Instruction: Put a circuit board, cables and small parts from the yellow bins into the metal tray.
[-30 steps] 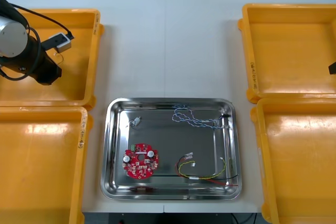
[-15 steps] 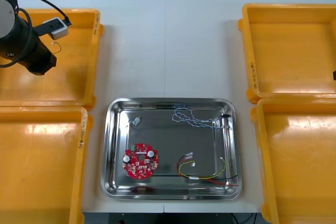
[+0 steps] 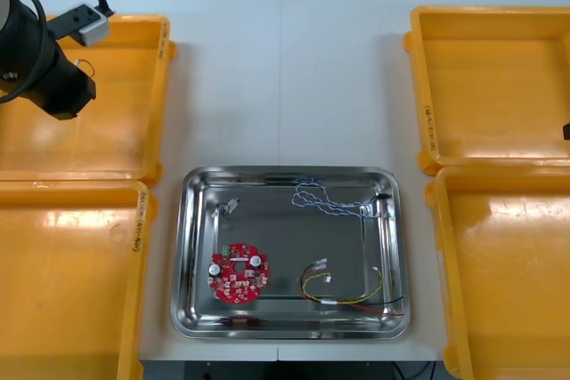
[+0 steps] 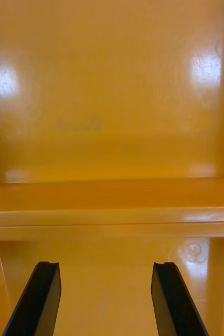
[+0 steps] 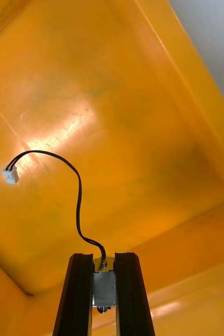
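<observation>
My left gripper [image 5: 105, 255] is shut on the small metal end [image 5: 104, 287] of a black cable [image 5: 79, 205]. The cable curves away from the fingers to a white plug [image 5: 10, 175], hanging above the floor of the far left yellow bin [image 3: 134, 60]. The left arm [image 3: 40, 60] is over that bin. The metal tray [image 3: 200, 322] holds a round red circuit board [image 3: 238, 274], a twisted blue and white cable [image 3: 325, 199], a red and yellow cable [image 3: 343, 289] and a small metal part [image 3: 230, 206]. My right gripper [image 4: 105, 265] is open, with nothing between its fingers, above a yellow bin rim [image 4: 112, 210].
Yellow bins stand at the near left [image 3: 71, 291], far right [image 3: 499, 86] and near right [image 3: 508, 282]. A sliver of the right arm [image 3: 566, 131] shows at the table's right edge. White table lies between the bins, beyond the tray.
The left arm has moved toward the far left corner of its bin. The tray's contents have not moved.
</observation>
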